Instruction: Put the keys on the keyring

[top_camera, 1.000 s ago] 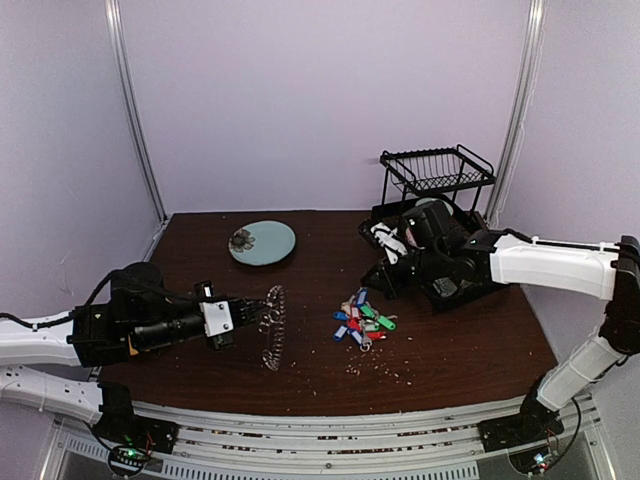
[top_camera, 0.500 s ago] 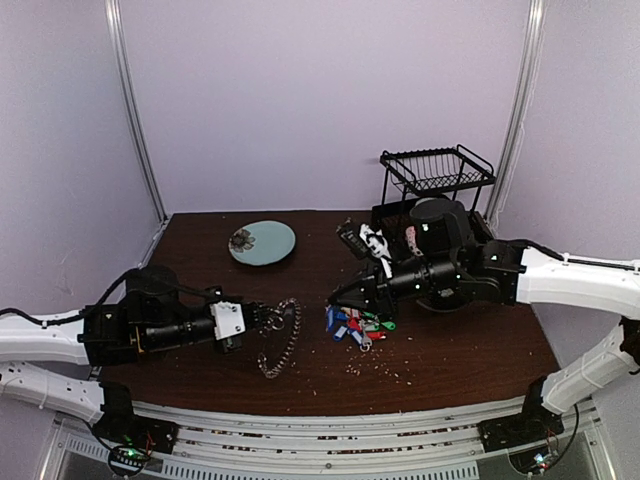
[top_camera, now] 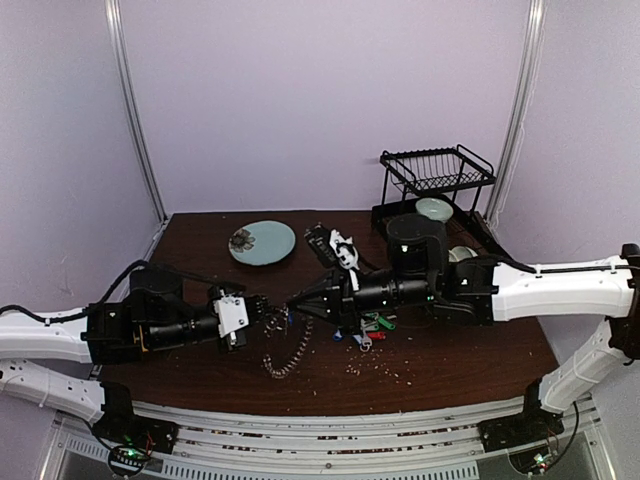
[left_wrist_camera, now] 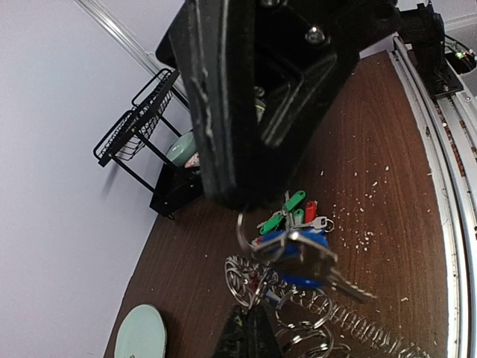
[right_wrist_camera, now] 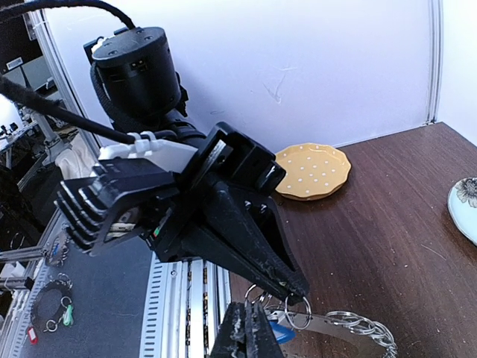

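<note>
Crumbs [top_camera: 378, 370]: pale specks on the dark table [top_camera: 480, 345], just right of the keyring [top_camera: 290, 352] at its low, nearest end.
Keyring: a thin ring fringed with small silvery loops; its low end trails on the tabletop and its top end is held up in my grip.
Left pincer [top_camera: 268, 314]: my left pincer reaches in from the keyring's left, fingers pressed together and clamped on the keyring's top loops.
Right pincer [top_camera: 293, 303]: my right pincer reaches in from the keyring's right, jaws closed on a blue-tagged key [left_wrist_camera: 302, 257], its tips almost meeting my left ones just above the keyring's top.
Blue-tagged key: its tag and silver blade dangle from a small split ring against the keyring's top loops; whether it is threaded on, I cannot tell.
Loose keys [top_camera: 368, 324]: the loose keys, with green, red and blue tags, lie heaped on the wood just right of the keyring, under my right arm.
Plate [top_camera: 265, 243]: a pale green plate lies flat beyond the keyring, a little to its left, well apart.
Rack [top_camera: 437, 172]: a black wire rack stands far beyond the keyring, to its right, with a pale bowl [top_camera: 434, 208] on its lower level.
Wall [top_camera: 330, 100]: lilac, behind everything, farthest from the keyring.
</note>
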